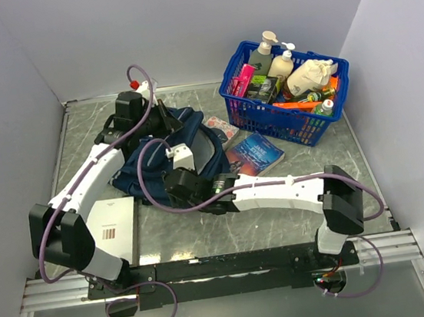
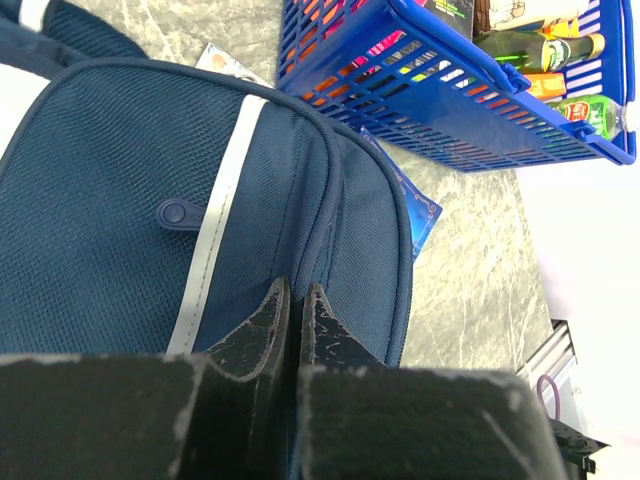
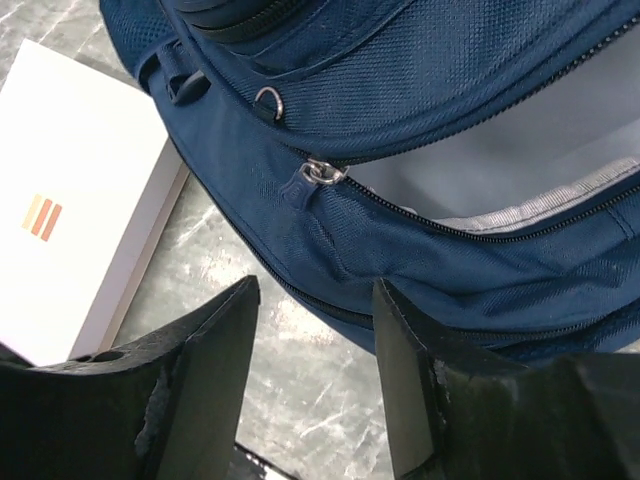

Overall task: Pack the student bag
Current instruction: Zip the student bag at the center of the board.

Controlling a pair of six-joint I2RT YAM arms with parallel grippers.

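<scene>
The student bag, navy fabric with a grey stripe, lies in the middle of the table with its top unzipped. My left gripper is at the bag's far upper edge. In the left wrist view this gripper is shut, with a thin fold of the bag by the zip seam between its tips. My right gripper reaches in from the right to the bag's near edge. In the right wrist view the right gripper is open and holds nothing. It hangs over bare table just below the bag, under a silver zip pull and a grey-lined open pocket.
A blue plastic basket full of bottles and packets stands at the back right; its wall shows in the left wrist view. A blue book and a small booklet lie between bag and basket. A white book lies near left.
</scene>
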